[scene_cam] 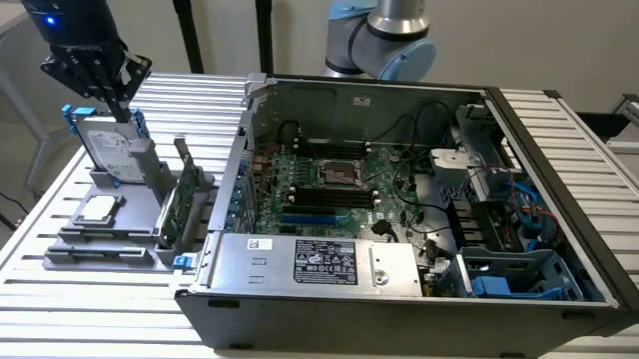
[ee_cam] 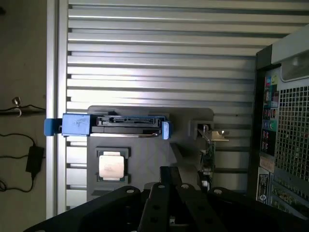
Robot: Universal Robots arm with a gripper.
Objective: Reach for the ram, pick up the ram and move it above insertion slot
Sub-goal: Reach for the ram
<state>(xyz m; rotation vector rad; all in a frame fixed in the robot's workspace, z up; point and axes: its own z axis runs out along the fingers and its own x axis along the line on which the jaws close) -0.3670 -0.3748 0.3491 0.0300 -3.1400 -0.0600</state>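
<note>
Ram isn't in my tool (scene_cam: 122,112), which is closed on nothing and hangs just above the hard drive (scene_cam: 108,149) in the holder (scene_cam: 100,258).

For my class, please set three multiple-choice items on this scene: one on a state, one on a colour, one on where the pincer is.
1. How is the computer case?
A) closed B) upside down C) open, motherboard showing
2. What colour are the hard drive's rails?
A) red B) blue C) yellow
3. Where is the pincer?
A) above the grey holder B) inside the computer case C) touching the motherboard

Answers:
1 C, the board lies bare inside the case.
2 B, blue rails flank the drive.
3 A, it hangs over the holder at the exterior view's left.
</note>
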